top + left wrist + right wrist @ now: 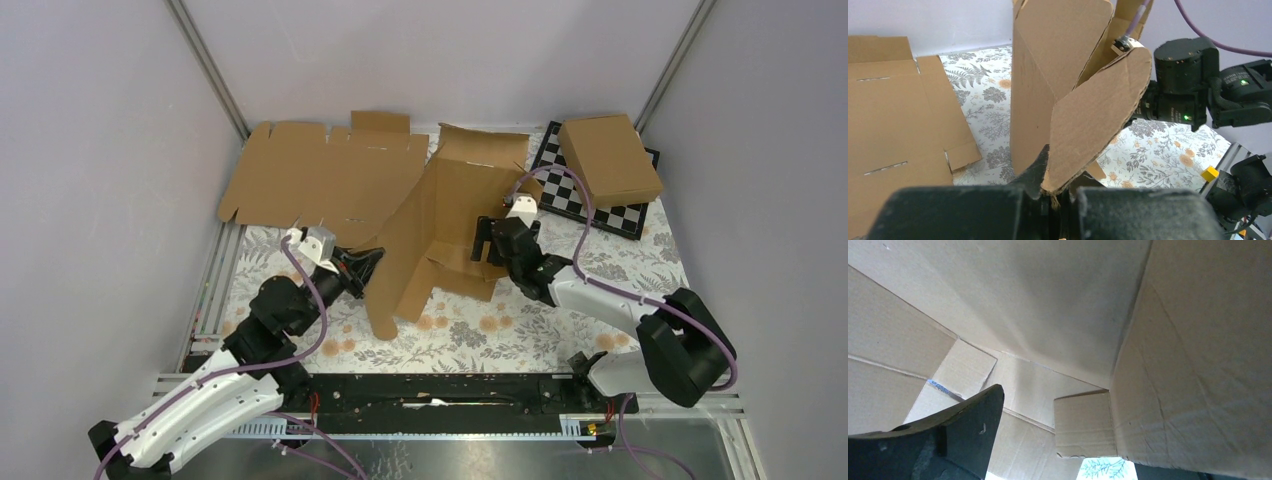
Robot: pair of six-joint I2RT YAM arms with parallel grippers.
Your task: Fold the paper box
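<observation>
**A:** where's the paper box point(450, 215) at?

**B:** middle of the bench point(520, 330), panels standing half up. Left end effector point(1053, 197) is pinched tight on a lower flap. Right end effector point(487, 240) is spread wide, tucked among the box's panels.

Paper box point(440, 225) in the middle, flat sheet point(320, 178) behind-left, chessboard point(612, 216) behind-right, second box point(610, 158) on it

No readable text, label or number shows anywhere.
</observation>
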